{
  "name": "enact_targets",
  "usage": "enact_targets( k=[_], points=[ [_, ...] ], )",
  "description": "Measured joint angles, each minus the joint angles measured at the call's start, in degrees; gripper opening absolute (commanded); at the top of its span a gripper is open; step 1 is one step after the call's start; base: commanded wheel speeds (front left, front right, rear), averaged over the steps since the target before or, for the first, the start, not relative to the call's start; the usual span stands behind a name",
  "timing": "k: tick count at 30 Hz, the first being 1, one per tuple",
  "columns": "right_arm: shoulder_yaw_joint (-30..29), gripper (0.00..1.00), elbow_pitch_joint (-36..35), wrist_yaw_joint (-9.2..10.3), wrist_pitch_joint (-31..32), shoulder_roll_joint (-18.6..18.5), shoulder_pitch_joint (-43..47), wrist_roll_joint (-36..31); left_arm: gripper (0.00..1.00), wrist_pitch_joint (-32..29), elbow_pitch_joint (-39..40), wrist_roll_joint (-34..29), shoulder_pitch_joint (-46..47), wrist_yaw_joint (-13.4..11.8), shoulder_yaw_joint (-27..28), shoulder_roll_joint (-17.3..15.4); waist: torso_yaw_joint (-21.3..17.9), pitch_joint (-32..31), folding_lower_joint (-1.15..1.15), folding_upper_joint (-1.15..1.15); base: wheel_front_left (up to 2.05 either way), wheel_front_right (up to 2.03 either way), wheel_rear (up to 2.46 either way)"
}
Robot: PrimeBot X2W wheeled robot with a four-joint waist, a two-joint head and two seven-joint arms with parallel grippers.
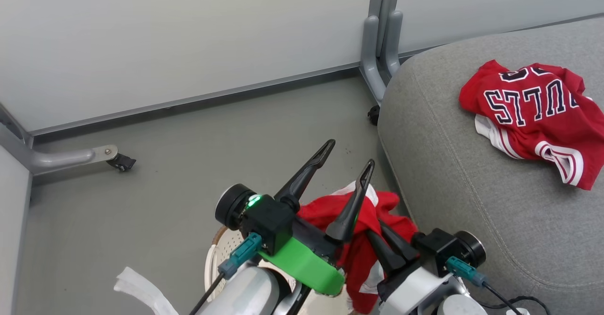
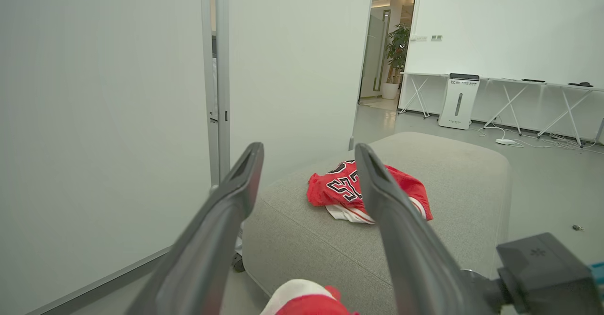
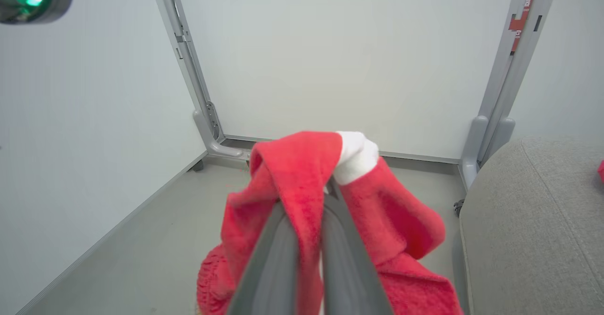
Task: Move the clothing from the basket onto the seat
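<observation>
1. Crumpled on the seat (image 1: 448,178), lettering upside down from the head view: jersey (image 1: 533,112).
2. Pinched between the closed fingers of the right gripper (image 3: 325,192): red garment (image 3: 292,164) with white trim, hanging off the floor just beside the seat's edge, near the basket (image 1: 222,251).
3. Spread wide, holding nothing: left gripper (image 1: 350,153), just left of that garment.

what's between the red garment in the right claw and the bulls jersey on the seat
Bare grey seat, per the head view; the red garment in the shut right claw hangs apart from the jersey.
</observation>
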State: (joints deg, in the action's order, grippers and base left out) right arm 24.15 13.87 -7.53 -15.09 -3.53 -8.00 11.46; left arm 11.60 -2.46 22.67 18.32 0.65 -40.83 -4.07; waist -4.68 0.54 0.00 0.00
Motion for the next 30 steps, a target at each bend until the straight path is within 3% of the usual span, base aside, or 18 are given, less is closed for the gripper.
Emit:
enact_targets(
  k=[10, 17, 30],
  points=[
    [-1.75, 0.00, -1.41, 0.00, 0.00, -0.07, -0.39, 0.14, 1.00, 0.13, -1.86, 0.34, -0.22, -0.67, 0.34, -1.34, -0.78, 0.92, 0.00, 0.00, 0.00, 0.00, 0.00],
    [-4.47, 0.00, -5.02, 0.00, 0.01, -0.02, -2.12, -0.31, 1.00, 1.44, -3.52, -0.84, -1.12, -0.73, 0.90, -4.23, -2.54, 3.03, 0.00, 0.00, 0.00, 0.00, 0.00],
    [-13.07, 0.00, -14.32, 0.00, 0.01, 0.21, -2.98, -1.44, 1.00, 3.18, -4.50, -4.83, -2.66, 1.43, 0.34, -9.70, -10.93, 9.70, 0.00, 0.00, 0.00, 0.00, 0.00]
  ],
)
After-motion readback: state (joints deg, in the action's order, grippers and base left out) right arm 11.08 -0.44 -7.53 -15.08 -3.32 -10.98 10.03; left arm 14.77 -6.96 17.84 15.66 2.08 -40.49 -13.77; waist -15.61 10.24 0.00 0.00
